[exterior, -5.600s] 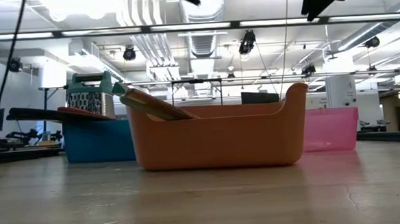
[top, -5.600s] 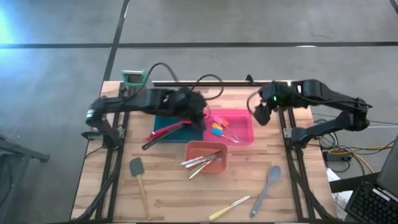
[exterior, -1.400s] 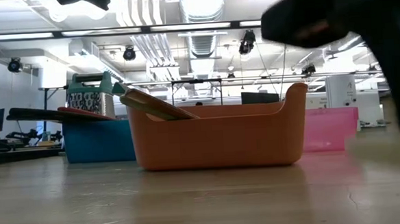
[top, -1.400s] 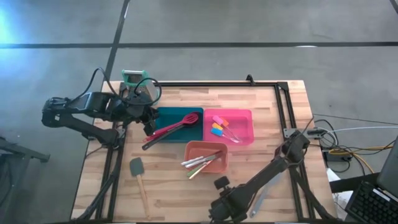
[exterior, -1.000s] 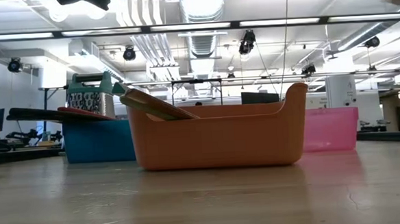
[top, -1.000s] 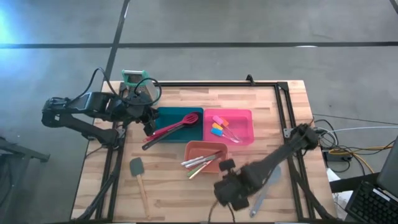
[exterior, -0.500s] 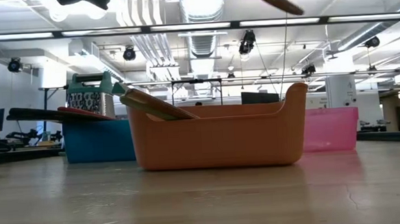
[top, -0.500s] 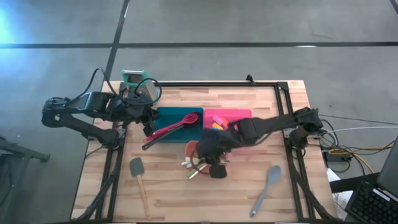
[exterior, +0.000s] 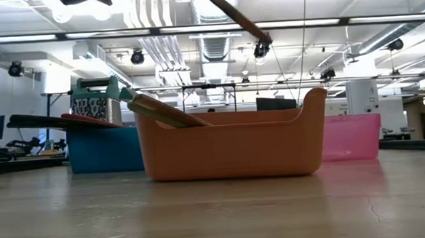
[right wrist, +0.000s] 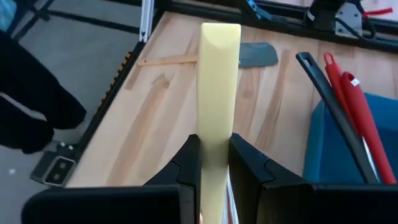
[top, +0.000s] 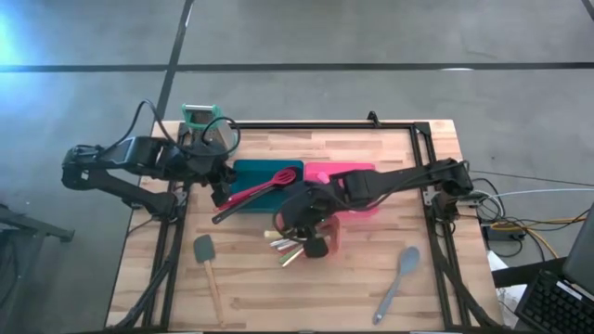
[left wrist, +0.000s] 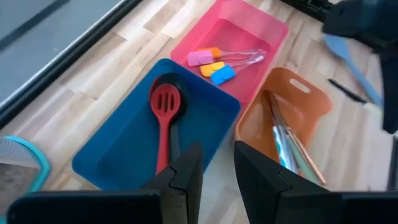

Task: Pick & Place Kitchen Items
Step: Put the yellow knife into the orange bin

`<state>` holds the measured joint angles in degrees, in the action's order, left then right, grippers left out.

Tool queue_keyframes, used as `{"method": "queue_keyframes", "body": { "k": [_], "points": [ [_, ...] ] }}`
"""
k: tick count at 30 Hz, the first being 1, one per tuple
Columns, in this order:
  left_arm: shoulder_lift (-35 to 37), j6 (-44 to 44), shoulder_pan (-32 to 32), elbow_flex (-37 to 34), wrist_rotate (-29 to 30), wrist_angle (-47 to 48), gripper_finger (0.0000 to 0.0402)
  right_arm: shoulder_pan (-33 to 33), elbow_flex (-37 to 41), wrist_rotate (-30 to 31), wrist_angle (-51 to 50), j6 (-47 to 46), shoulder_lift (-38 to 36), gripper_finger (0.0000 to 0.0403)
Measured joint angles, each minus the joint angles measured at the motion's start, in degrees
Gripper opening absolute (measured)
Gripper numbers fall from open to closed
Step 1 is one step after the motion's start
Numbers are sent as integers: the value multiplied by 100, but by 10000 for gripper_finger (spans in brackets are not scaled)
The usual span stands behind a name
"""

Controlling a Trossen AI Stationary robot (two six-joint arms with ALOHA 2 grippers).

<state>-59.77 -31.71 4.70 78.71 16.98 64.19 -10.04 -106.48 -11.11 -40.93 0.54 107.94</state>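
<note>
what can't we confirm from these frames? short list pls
- Blade of the yellow-handled knife: right wrist view shows only the handle between the right gripper fingers; the picture's edge cuts off the rest.
- Orange tray contents: low view's near wall hides most; in the high view the right arm covers part of the tray.
- Whether the knife hangs over the tray: arm blocks it in the high view.
- Left gripper: waits by the blue tray, fingers parted, empty.

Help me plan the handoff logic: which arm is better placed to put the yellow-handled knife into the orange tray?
The right. Its gripper already grips the yellow-handled knife and hovers over the orange tray. The left gripper sits open and empty at the blue tray's left end, near the table's left edge.
</note>
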Motion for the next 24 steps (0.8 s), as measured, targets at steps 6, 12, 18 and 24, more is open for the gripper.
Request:
{"method": "queue_keyframes", "body": {
  "k": [6,12,18,24],
  "points": [
    [2,-168,-1,89,-90,-5,94,17,26,-2,-8,494,319,42],
    [15,-200,-1,135,-301,29,94,68,163,-3,-65,790,753,42],
    [31,-321,-1,163,-319,198,94,69,587,-128,121,1023,855,42],
    [71,-482,-1,165,-422,236,94,101,1218,-195,828,1016,815,42]
  ]
}}
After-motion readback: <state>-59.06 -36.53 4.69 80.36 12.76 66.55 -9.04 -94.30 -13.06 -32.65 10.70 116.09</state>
